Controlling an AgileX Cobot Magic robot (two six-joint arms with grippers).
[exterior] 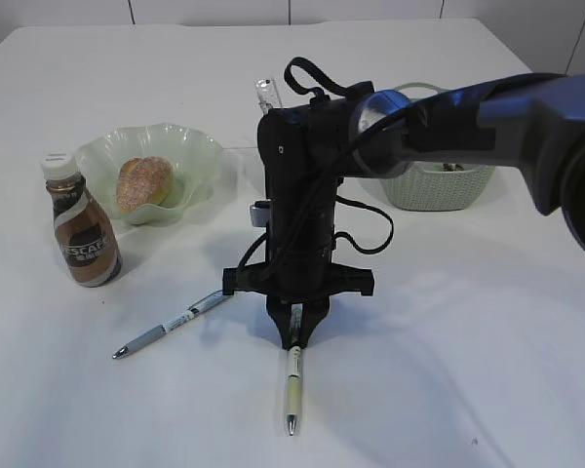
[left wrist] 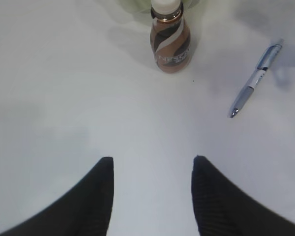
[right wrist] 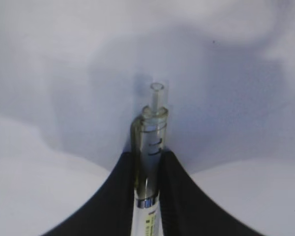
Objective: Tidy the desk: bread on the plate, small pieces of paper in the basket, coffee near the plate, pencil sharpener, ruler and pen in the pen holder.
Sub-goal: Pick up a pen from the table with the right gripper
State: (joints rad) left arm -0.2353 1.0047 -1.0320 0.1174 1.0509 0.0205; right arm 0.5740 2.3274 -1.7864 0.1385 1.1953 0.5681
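Item: pen with yellow-green barrel [exterior: 293, 375], lower centre of the exterior frame, lying on the white table [exterior: 468, 322], tip toward the bottom edge. Your right gripper [exterior: 294, 327] stands vertically over its upper end, the arm entering from the upper right. In the right wrist view the two black fingers [right wrist: 120, 191] are pressed against the pen's clear cap end [right wrist: 152, 132] on both sides: closed on the pen.

Around it: a second pen, silver-blue [exterior: 171, 326], lies slanted to the left, well apart. Coffee bottle [exterior: 81, 234] stands upright at left, just beside the green scalloped plate [exterior: 200, 156] holding the bread [exterior: 143, 182]. Pale green basket [exterior: 439, 185] sits behind your arm, partly hidden.

Your left gripper [left wrist: 152, 189] hovers over bare table, fingers parted about halfway, holding nothing.
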